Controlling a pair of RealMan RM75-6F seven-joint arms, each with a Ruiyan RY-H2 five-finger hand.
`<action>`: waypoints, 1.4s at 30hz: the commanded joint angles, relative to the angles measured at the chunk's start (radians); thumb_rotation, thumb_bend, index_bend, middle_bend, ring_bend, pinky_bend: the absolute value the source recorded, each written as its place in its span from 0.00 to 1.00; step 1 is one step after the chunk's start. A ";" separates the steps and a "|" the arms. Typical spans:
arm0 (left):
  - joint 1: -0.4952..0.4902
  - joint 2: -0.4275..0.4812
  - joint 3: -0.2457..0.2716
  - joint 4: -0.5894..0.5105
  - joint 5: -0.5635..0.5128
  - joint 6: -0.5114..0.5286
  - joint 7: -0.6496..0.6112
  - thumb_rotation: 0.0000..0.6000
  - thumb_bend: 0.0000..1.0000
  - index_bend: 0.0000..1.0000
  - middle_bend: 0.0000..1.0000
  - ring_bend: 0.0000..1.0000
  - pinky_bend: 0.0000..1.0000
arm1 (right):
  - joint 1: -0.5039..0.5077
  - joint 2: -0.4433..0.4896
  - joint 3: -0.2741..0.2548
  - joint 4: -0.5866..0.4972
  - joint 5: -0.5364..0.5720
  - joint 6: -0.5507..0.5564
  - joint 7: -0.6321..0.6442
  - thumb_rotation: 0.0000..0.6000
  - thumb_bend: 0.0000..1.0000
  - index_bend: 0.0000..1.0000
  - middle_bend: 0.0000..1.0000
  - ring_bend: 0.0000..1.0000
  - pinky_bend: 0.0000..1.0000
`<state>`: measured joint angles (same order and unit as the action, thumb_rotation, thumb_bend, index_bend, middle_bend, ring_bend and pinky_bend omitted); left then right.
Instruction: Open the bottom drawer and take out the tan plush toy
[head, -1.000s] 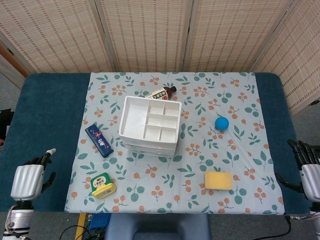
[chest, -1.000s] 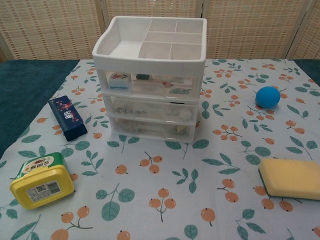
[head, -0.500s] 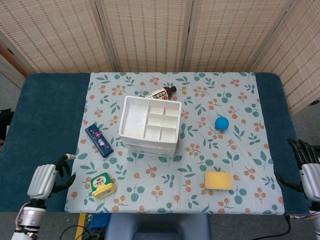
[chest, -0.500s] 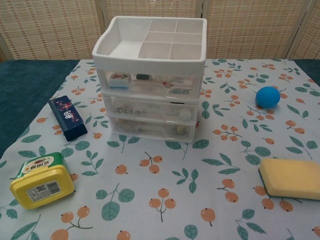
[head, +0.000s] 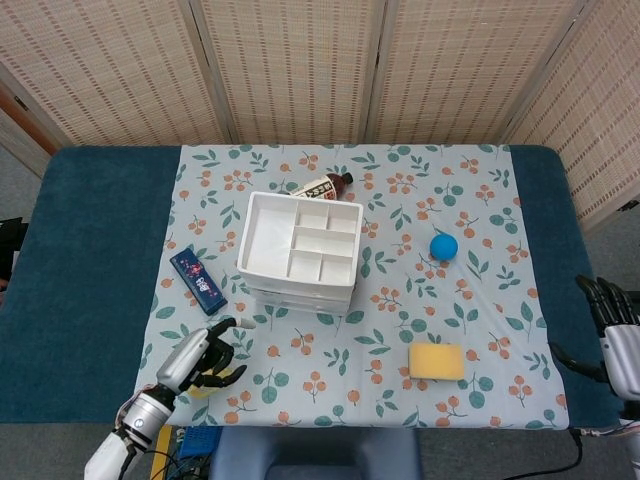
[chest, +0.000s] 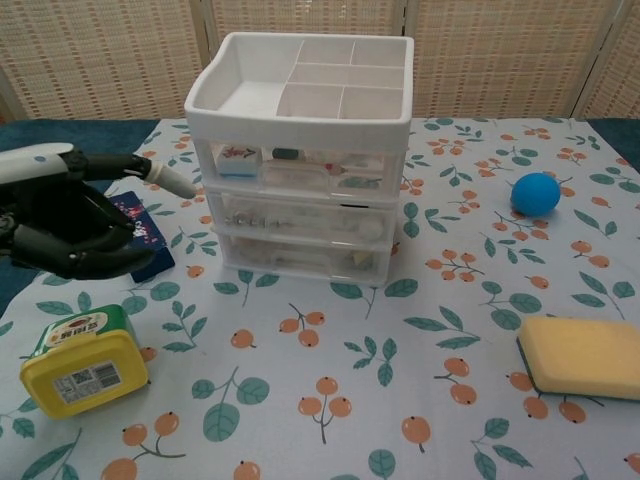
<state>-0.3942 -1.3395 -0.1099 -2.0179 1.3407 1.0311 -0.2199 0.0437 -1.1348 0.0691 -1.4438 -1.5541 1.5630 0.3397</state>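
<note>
The white three-drawer unit (head: 298, 250) stands mid-table, with an open divided tray on top. All its drawers are closed. In the chest view the bottom drawer (chest: 300, 258) has a translucent front; its contents are blurred, and I cannot make out a tan plush toy. My left hand (head: 200, 355) hovers front-left of the unit with its fingers apart, holding nothing. The chest view shows that left hand (chest: 70, 225) level with the drawers and well clear of them. My right hand (head: 615, 335) hovers at the table's right edge, fingers spread and empty.
A dark blue box (head: 198, 281) lies left of the unit. A yellow-lidded tub (chest: 85, 358) sits under my left hand. A blue ball (head: 444, 247) and a yellow sponge (head: 436, 361) lie to the right. A brown bottle (head: 322, 186) lies behind the unit.
My left hand has swung from the table's front-left corner rightward over the cloth and has come into the chest view. The right hand has barely moved.
</note>
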 joint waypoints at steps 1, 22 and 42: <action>-0.064 -0.083 -0.023 0.031 -0.084 -0.087 -0.041 1.00 0.32 0.21 0.91 0.95 1.00 | -0.002 0.002 0.001 0.001 0.001 0.003 0.003 1.00 0.23 0.00 0.07 0.00 0.00; -0.258 -0.430 -0.160 0.252 -0.555 -0.226 -0.074 1.00 0.40 0.11 1.00 1.00 1.00 | -0.019 0.013 -0.004 0.002 0.006 0.017 0.015 1.00 0.23 0.00 0.07 0.00 0.00; -0.321 -0.533 -0.246 0.381 -0.868 -0.235 -0.070 1.00 0.43 0.07 1.00 1.00 1.00 | -0.023 0.020 -0.003 -0.001 0.008 0.018 0.019 1.00 0.23 0.00 0.07 0.00 0.00</action>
<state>-0.7168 -1.8682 -0.3497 -1.6428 0.4793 0.8007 -0.2836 0.0207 -1.1147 0.0663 -1.4447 -1.5459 1.5805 0.3591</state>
